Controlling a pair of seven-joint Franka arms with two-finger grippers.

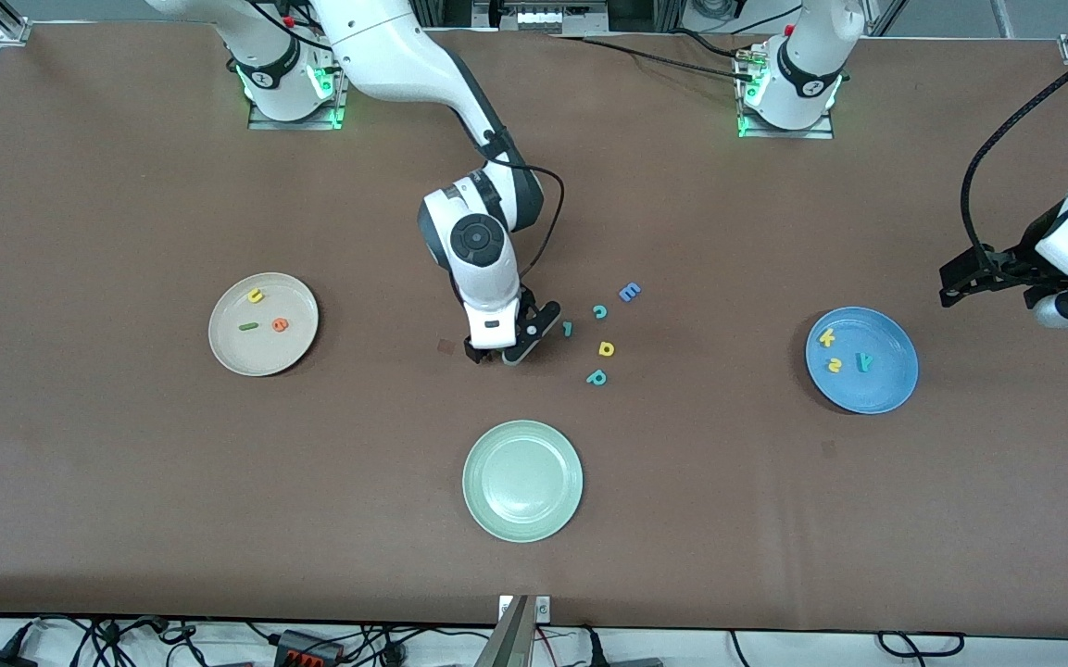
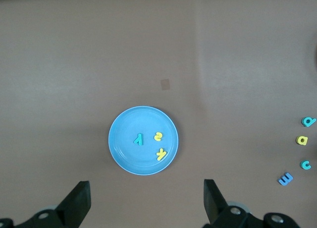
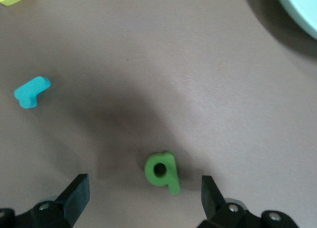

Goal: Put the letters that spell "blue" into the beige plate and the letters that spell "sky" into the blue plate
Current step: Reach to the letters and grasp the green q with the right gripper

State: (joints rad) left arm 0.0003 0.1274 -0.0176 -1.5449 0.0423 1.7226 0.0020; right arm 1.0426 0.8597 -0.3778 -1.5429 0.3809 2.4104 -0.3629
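Green "b" (image 3: 161,172); beige plate (image 1: 221,347); blue plate (image 1: 895,389).

green "b" (image 3: 161,172) hidden under right gripper (image 1: 503,355) in front view, pale green plate (image 3: 302,12) cropped in right wrist view

The only readable signs are the foam letters themselves.

On the beige plate (image 1: 263,324) lie a yellow "u" (image 1: 256,296), an orange "e" (image 1: 280,324) and a dark green bar "l" (image 1: 248,326).

On the blue plate (image 2: 143,140), seen ahead of the left gripper's (image 2: 146,203) open jaws, lie a teal "y" (image 2: 138,138), a yellow "s" (image 2: 158,136) and a yellow "k" (image 2: 161,154).

Between the right gripper's (image 3: 143,198) spread jaws a green "b" (image 3: 162,171) lies on the bench.

Loose on the bench just beside those jaws are a teal hooked letter (image 1: 568,328), a teal "c" (image 1: 600,311), a blue "E" (image 1: 629,292), a yellow rounded letter with a hole (image 1: 606,348) and a teal "p" (image 1: 596,377).

No labels, brands or numbers are readable.
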